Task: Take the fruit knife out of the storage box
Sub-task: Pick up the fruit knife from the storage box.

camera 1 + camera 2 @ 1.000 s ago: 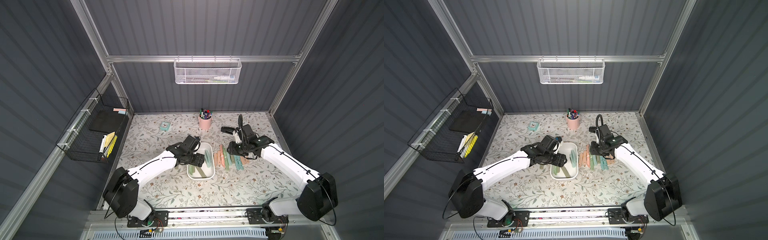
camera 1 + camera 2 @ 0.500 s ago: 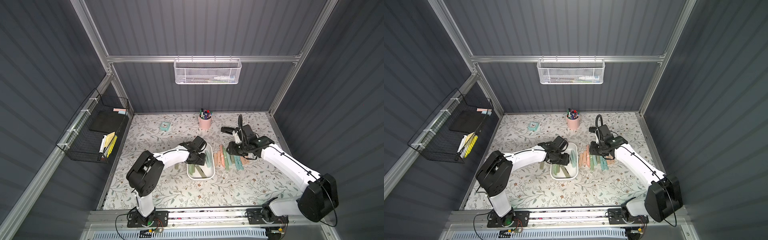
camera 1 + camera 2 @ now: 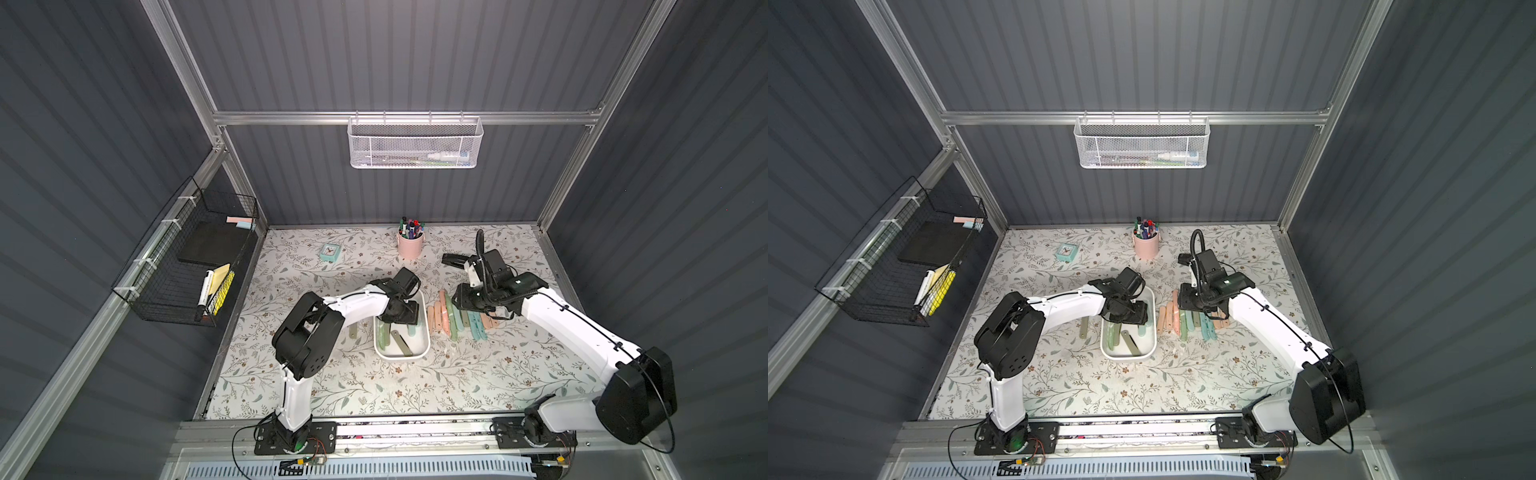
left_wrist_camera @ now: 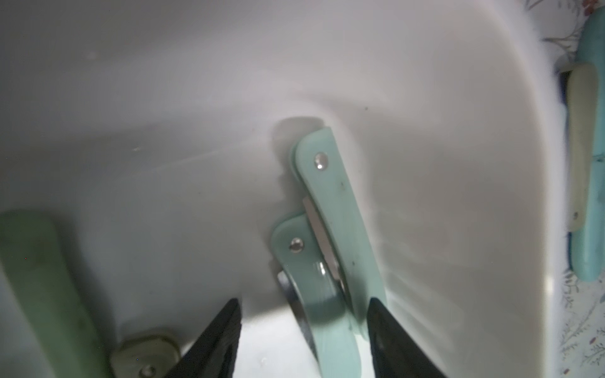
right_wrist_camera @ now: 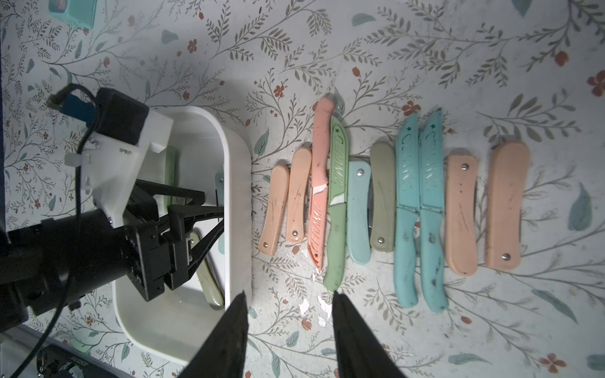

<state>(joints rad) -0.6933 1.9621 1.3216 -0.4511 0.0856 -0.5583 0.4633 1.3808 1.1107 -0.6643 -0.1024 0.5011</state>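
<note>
Having just dipped into the shallow white plastic storage box [image 4: 442,114], the left gripper [image 4: 303,304] now straddles the pale teal folding fruit knife [image 4: 330,196] on the box floor, jaws spread, not yet pinching, so closing seems next; the right gripper [image 5: 289,297] hovers spread and empty.

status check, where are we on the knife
left gripper open, straddling teal knife in box, not clamped. right gripper open, empty, by the knife row. green knife and olive knife also in box, off to one side.
</note>
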